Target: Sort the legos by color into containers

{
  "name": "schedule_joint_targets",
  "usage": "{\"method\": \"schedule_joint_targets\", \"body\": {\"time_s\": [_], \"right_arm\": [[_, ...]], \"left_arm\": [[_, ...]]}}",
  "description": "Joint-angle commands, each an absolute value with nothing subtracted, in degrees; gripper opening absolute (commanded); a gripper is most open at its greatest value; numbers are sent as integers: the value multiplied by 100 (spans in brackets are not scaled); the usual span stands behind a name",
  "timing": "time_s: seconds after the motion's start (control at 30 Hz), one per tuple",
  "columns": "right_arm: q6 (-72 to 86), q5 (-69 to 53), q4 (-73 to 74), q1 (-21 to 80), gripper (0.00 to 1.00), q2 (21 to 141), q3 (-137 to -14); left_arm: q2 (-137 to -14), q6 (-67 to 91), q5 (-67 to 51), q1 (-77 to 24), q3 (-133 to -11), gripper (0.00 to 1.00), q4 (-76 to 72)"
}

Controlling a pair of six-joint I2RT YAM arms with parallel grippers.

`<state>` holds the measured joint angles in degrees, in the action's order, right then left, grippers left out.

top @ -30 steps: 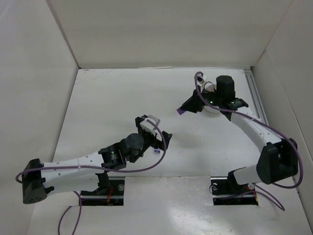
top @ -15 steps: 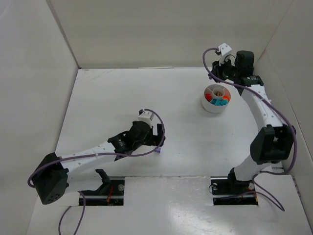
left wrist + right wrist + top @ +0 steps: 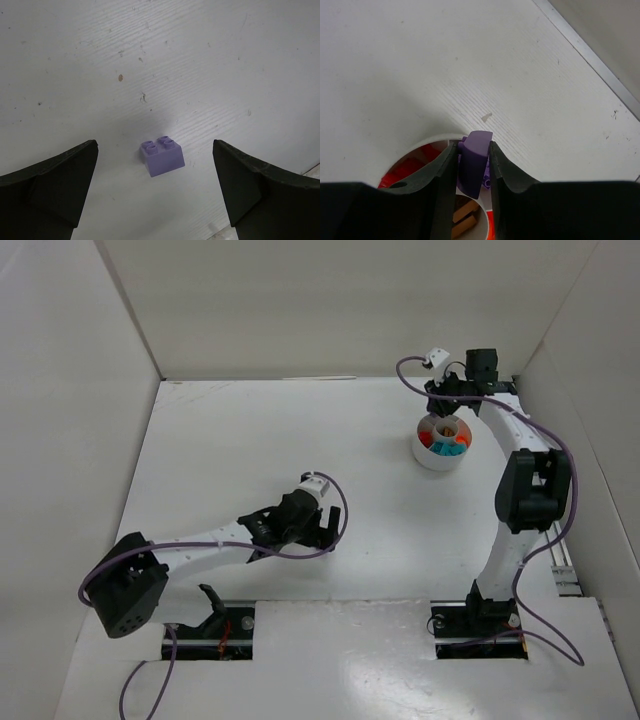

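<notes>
Closest to the bases, the left fingers point(image 3: 55, 180) are spread wide and hanging over a loose purple lego point(image 3: 161, 156) that sits studs-up on the desk point(image 3: 200, 60), pretty much centred in the gap but turned a bit askew. I'd rotate the wrist so the pads meet two flat sides. Then drop straight down and close slowly, because a brick this tiny will probably skate away if one finger touches first.

Way at the back, the right fingers point(image 3: 437, 185) are clamped on another purple brick point(image 3: 474, 165), held right above the far rim of the dish point(image 3: 432, 459). Red, orange and teal pieces are already inside. It looks to be over the rim rather than a wedge, so I'd nudge it inward, get low over the purple compartment, and only then let go so it doesn't bounce out.
</notes>
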<state>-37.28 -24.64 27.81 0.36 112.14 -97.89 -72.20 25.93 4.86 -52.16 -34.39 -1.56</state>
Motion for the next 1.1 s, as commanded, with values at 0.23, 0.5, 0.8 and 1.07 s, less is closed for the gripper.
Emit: {"method": "schedule_joint_targets", "body": {"time_s": [0.23, 0.5, 0.8, 1.07], "right_arm": [[-4245, -2602, 3093, -62, 0, 11048, -9870], [-4368, -2794, 3322, -62, 4, 11101, -9870], [-4368, -2848, 3322, -62, 41, 11101, -9870], [-4368, -2681, 3374, -62, 57, 10943, -9870]], "left_arm": [[-7313, 2408, 246, -5221, -3788, 96, -35], [-7313, 2470, 114, -5335, -3788, 94, 18], [-7418, 2522, 114, -5449, -3788, 91, 176], [-7418, 2628, 114, -5501, -3735, 85, 229]]}}
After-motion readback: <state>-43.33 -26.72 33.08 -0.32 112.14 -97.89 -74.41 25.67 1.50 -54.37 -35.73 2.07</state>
